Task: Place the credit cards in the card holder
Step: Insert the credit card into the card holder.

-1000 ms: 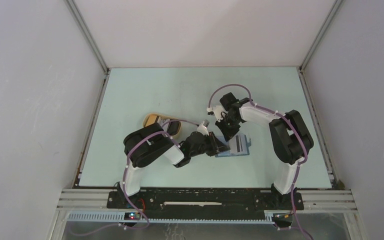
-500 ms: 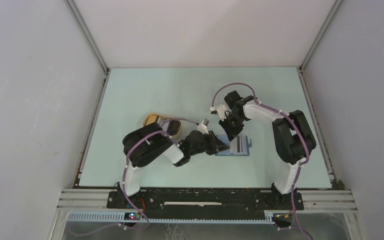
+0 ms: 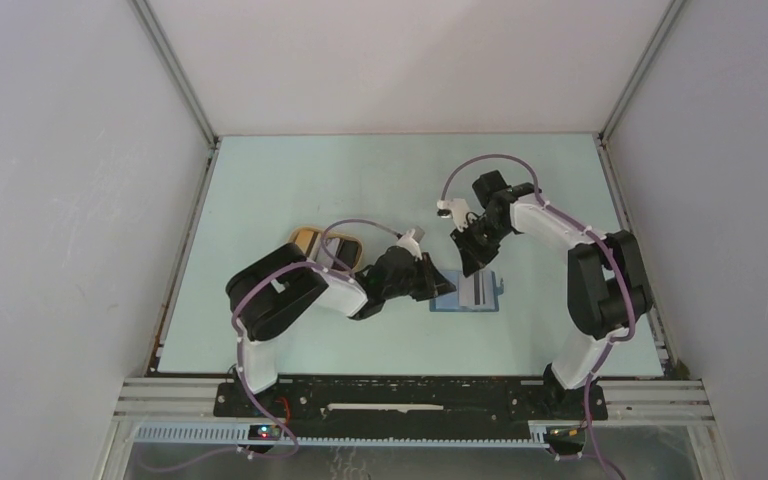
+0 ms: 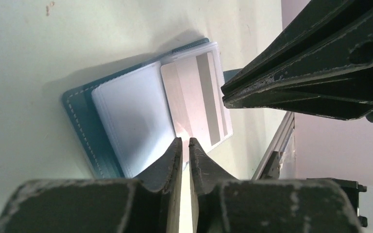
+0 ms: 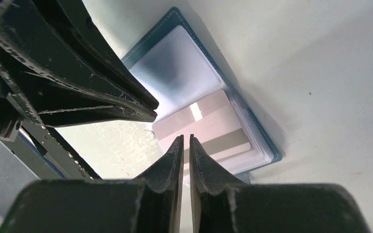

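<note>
Top view: see holder (image 3: 455, 304) open on table (image 3: 310, 180), between the claws. Find card (image 3: 480, 291) on its right half, long side running near to far, just right of left claw (image 4: 184, 141), just near of right claw (image 5: 184, 137). Both nearly clenched; cannot tell if pinching card.

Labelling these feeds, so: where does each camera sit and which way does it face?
Top external: above and behind the bases, looking down on the table; both arms show.
Left wrist: on the left arm, looking past the left tool at the card holder.
Right wrist: on the right arm, looking past the right tool at it.
Shared: both wrist views show the pale card and the other arm's tool.
</note>
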Tool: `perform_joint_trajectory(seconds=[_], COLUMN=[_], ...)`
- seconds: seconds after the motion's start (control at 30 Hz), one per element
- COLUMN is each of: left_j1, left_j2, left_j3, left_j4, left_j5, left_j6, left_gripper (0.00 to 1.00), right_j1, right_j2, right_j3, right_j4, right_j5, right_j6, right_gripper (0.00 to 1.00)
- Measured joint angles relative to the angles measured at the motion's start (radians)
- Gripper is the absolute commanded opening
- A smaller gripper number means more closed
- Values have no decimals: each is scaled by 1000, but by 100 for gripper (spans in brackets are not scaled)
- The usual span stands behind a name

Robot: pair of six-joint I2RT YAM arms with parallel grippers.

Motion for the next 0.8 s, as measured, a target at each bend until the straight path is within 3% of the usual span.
perform_joint_trajectory(seconds=[0.43,0.8], left_j1=[0,0], left_j2=[-9,3], left_j3=[126,185], left_j4=[-302,-383], left_j5=[-21,-16], left_j6=[151,188], left_gripper=[11,10], right_j1=[-59,-69], right_j2=[-23,40], right_j3=[-62,-63], right_j4=[-40,-40], right_j5=[82,134], right_j6=[-52,-51], right_gripper=[16,16])
